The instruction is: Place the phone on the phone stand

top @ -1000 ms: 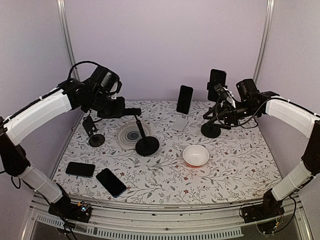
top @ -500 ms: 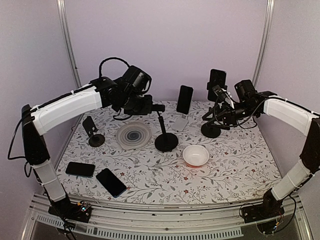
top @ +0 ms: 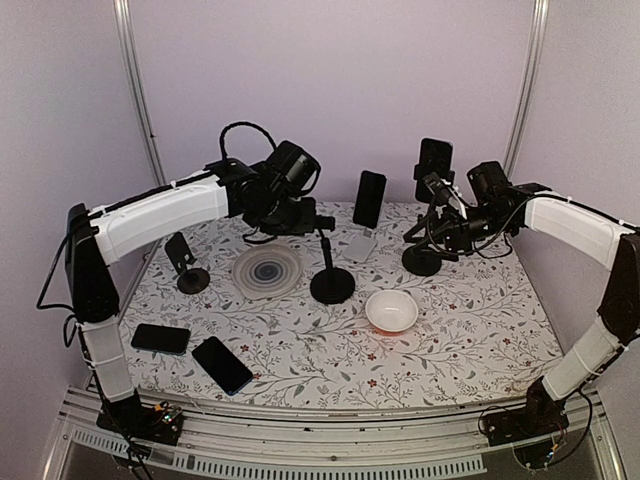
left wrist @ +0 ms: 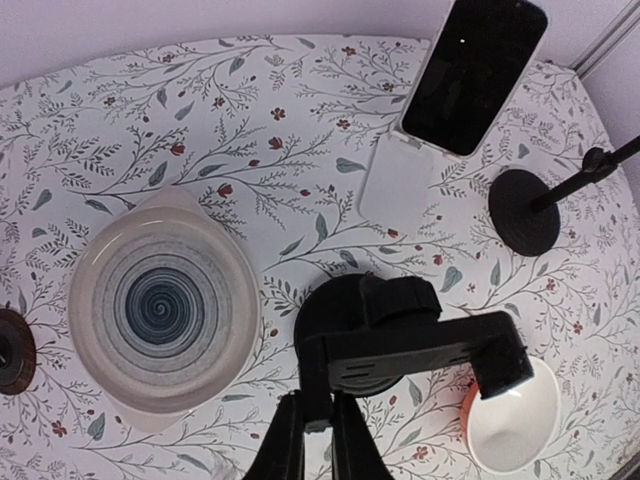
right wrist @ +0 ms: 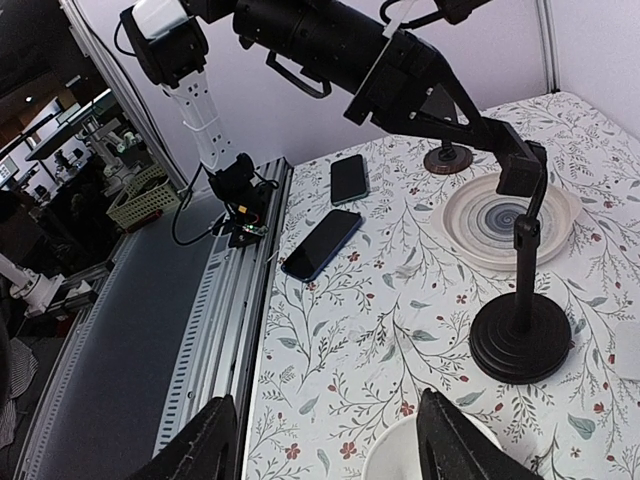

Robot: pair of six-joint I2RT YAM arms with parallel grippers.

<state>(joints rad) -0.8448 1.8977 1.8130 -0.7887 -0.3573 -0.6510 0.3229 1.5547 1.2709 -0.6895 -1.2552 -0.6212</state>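
The black round-based phone stand is being clenched at its clamp head by the left gripper. Its base is being rested on the floral-patterned table, between the swirl-patterned round plate and the white bowl. The right gripper is being held released, fingers spread wide with nothing grasped. A black flat phone and a second black phone are lying at the near-left of the table, well apart from the stand.
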